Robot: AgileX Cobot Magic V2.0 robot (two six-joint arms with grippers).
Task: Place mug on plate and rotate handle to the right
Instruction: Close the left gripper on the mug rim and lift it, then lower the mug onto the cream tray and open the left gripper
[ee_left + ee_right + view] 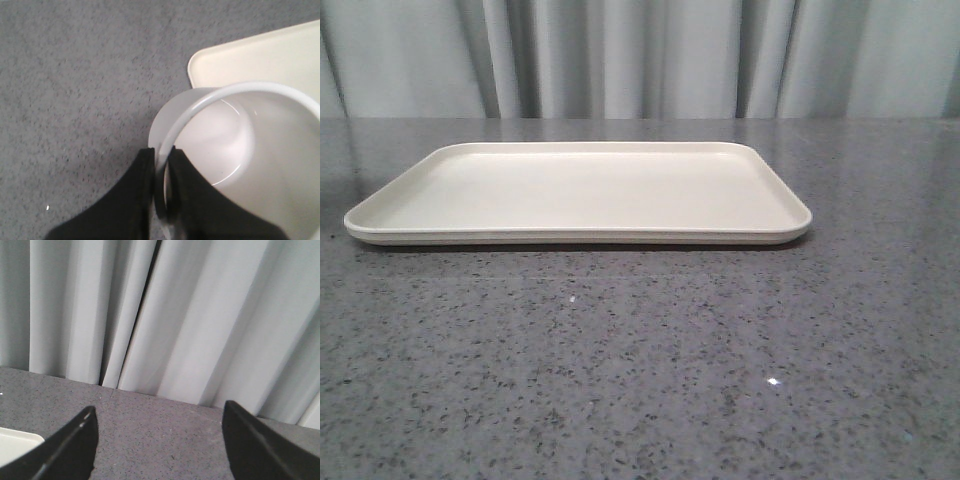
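Left tool [162, 187] clamped on mug [240, 150] rim, mug held above worktop [75, 100] just off plate [260, 55] corner. Right tool [157, 440] spread apart, empty, facing curtain [175, 315]. Plate bare in front view.

Plate [578, 190] on the table [640, 380], curtain [640, 55] behind; mug [240, 145] just beside a plate corner.

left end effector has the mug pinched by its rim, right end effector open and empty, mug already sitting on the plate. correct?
Not quite: the mug is not on the plate yet. The front view shows the plate bare, and the left wrist view shows the mug held beside the plate's corner over the grey table. The rest holds: left end effector grips the rim, right end effector open and empty.
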